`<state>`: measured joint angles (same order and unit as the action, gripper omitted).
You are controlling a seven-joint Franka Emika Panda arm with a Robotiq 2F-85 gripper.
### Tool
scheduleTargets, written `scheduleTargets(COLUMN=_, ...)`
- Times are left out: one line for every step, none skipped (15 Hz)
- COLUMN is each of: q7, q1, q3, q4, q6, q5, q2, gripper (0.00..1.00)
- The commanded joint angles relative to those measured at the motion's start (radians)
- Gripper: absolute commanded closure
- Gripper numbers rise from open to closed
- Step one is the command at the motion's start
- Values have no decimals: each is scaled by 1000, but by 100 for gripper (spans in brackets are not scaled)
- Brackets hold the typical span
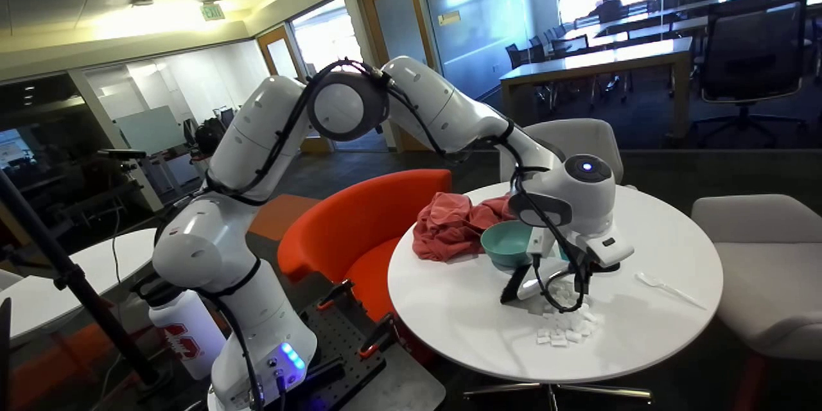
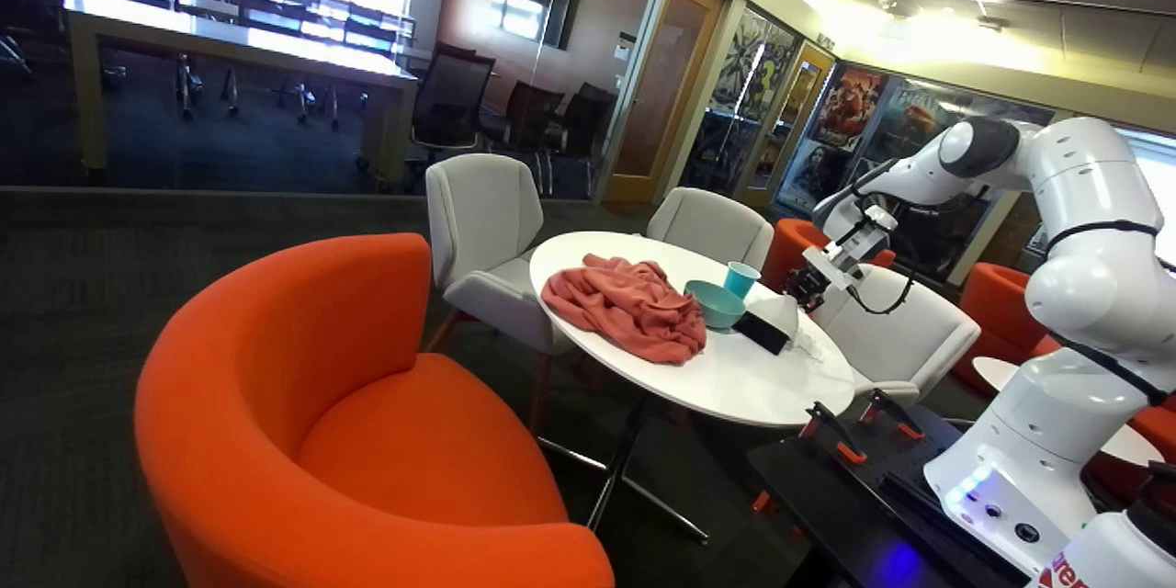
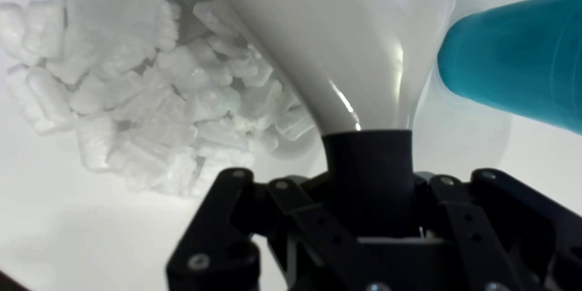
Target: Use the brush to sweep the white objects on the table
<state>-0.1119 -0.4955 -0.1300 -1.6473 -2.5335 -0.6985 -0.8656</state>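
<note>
The brush has a glossy white body and black bristles. In the wrist view its white body (image 3: 354, 41) runs up and left from its black handle. My gripper (image 3: 369, 184) is shut on that handle. The brush also shows in both exterior views, low over the table, its bristles (image 1: 514, 286) (image 2: 762, 333) towards the bowl. The white objects, small foam-like pieces, lie in a loose pile (image 1: 566, 329) beside and partly behind the brush; the pile fills the left of the wrist view (image 3: 150, 113). Whether the bristles touch the table I cannot tell.
On the round white table (image 1: 443, 327) stand a teal bowl (image 2: 715, 304) and a blue cup (image 2: 740, 281), close to the brush; the cup is at right in the wrist view (image 3: 514, 59). A red cloth (image 2: 634, 303) lies beyond the bowl. A white plastic utensil (image 1: 671, 289) lies apart.
</note>
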Motion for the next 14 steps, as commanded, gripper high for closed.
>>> scheduleTargets(q7=-96, q1=28, q3=-30, q4=34, q6=11, q5=23, q2=-20, gripper=100)
scheduleTargets(q7=-120, q1=35, q3=-42, q4=36, q6=10, q5=35, q2=-23, gripper=100)
scheduleTargets(q7=-143, q1=41, q3=-56, q4=36, q6=6, q5=47, q2=-25, gripper=100)
scheduleTargets(q7=-166, q1=46, q3=-70, q4=35, q6=5, q5=61, q2=-26, gripper=100)
scheduleTargets(q7=-189, q1=52, q3=-85, q4=33, q6=3, q5=75, q2=-25, gripper=100)
scheduleTargets(q7=-213, q1=57, q3=-101, q4=30, q6=2, q5=92, q2=-23, gripper=100)
scheduleTargets(q7=-235, q1=61, q3=-117, q4=25, q6=-3, q5=108, q2=-20, gripper=100)
scheduleTargets(q7=-254, q1=63, q3=-130, q4=24, q6=-4, q5=125, q2=-19, gripper=100)
scheduleTargets(q7=-272, q1=63, q3=-143, q4=21, q6=-10, q5=141, q2=-16, gripper=100)
scheduleTargets(q7=-290, q1=65, q3=-157, q4=21, q6=-9, q5=158, q2=-15, gripper=100)
scheduleTargets(q7=-308, q1=65, q3=-169, q4=21, q6=-13, q5=174, q2=-15, gripper=100)
scheduleTargets(q7=-324, q1=63, q3=-181, q4=23, q6=-18, q5=191, q2=-16, gripper=100)
scheduleTargets(q7=-342, q1=63, q3=-192, q4=22, q6=-19, q5=208, q2=-14, gripper=100)
scheduleTargets(q7=-357, q1=63, q3=-202, q4=20, q6=-25, q5=224, q2=-13, gripper=100)
